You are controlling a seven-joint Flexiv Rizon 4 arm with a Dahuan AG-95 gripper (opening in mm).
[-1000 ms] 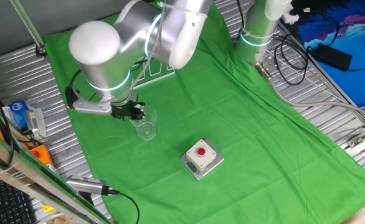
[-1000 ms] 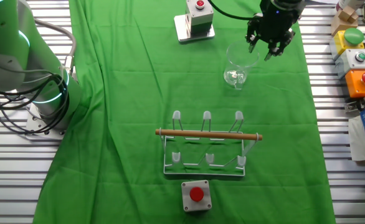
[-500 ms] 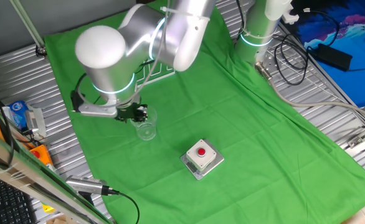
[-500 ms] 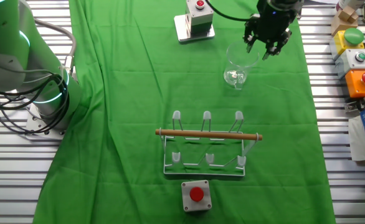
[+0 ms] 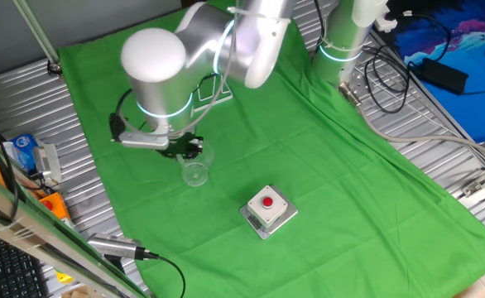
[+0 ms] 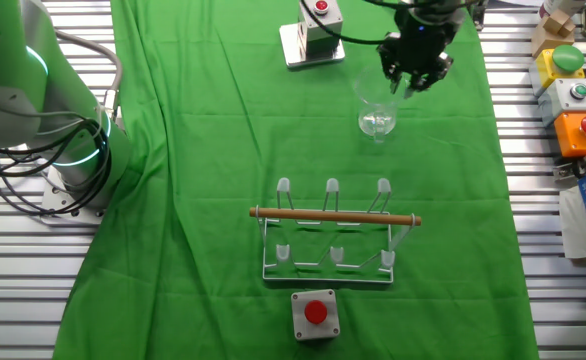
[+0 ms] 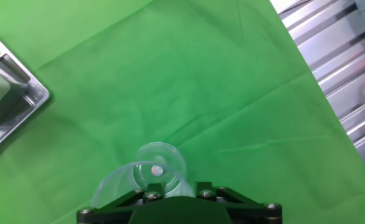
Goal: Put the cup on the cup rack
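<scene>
The clear cup [image 5: 194,172] stands upright on the green cloth [image 5: 325,165], a little side handle discernible. My gripper [image 5: 189,151] hangs just above its rim on the far-left side. In the other fixed view the gripper [image 6: 411,82] is over the cup's [image 6: 376,113] upper right edge. The hand view looks straight down into the cup [image 7: 156,172], with the gripper [image 7: 177,191] at the bottom edge, fingers apart and straddling the near rim. The cup rack [image 6: 333,228], with its wooden rod, stands empty nearer the front of that view.
A grey box with a red button [image 5: 268,209] sits left of the cup, also in the hand view [image 7: 5,102]. A second button box [image 6: 314,311] lies in front of the rack. More button boxes [image 6: 571,95] line the right table edge.
The arm has shifted sideways, carrying the gripper from beside the cup to over its rim. The cup stays where it was.
</scene>
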